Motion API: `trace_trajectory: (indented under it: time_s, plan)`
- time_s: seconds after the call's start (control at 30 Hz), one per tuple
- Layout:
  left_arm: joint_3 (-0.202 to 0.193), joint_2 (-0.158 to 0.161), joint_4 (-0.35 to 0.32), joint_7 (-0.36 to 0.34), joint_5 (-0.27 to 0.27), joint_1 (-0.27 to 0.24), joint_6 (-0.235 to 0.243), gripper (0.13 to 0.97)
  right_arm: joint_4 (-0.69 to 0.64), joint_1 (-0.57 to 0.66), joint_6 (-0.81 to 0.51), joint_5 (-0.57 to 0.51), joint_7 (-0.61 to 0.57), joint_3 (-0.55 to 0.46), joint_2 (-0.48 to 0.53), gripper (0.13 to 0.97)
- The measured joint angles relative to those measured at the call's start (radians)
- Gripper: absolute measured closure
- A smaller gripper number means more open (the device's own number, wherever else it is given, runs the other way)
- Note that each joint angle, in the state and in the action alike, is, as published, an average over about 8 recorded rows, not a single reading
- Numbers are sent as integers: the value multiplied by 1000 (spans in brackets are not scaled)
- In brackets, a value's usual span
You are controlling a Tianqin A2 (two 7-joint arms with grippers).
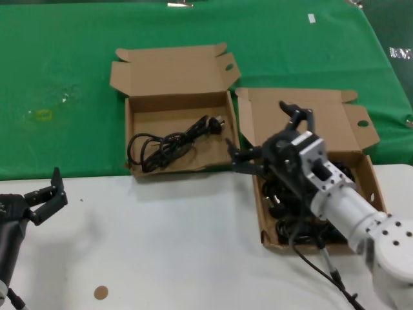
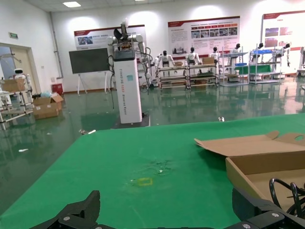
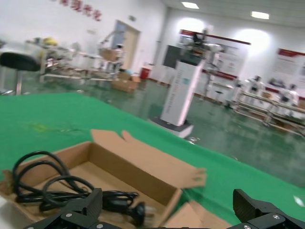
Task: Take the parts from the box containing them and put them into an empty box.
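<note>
The left cardboard box (image 1: 169, 70) lies open on the green cloth and holds one black power cord bundle (image 1: 169, 143). The right cardboard box (image 1: 335, 129) is open too and holds several black cords (image 1: 279, 201), partly hidden under my right arm. My right gripper (image 1: 267, 137) is open and empty. It hovers over the right box's far-left corner and faces the left box. The right wrist view shows that box (image 3: 128, 176), its cord (image 3: 57, 191) and plug (image 3: 136, 212) beyond the right gripper (image 3: 167, 223). My left gripper (image 1: 45, 197) is open and empty over the white table at the front left.
A green cloth (image 1: 64, 51) covers the far table; a white surface (image 1: 181, 239) lies in front. A small brown disc (image 1: 100, 292) lies near the front edge. A yellowish mark (image 1: 42, 115) is on the cloth at the left. The left wrist view shows the left box (image 2: 267, 164).
</note>
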Motion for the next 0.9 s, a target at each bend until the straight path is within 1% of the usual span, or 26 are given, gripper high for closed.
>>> trace_trajectory:
  time_s: [0.17, 0.53, 0.9]
  plan:
    - [0, 0, 0, 0, 0, 0, 0, 132, 53, -77, 52, 46, 24, 44, 7, 129]
    - [0, 0, 0, 0, 0, 0, 0, 132, 161, -231, 156, 138, 74, 133, 21, 129]
    - [0, 0, 0, 0, 0, 0, 0, 132, 176, -251, 170, 150, 81, 144, 23, 129]
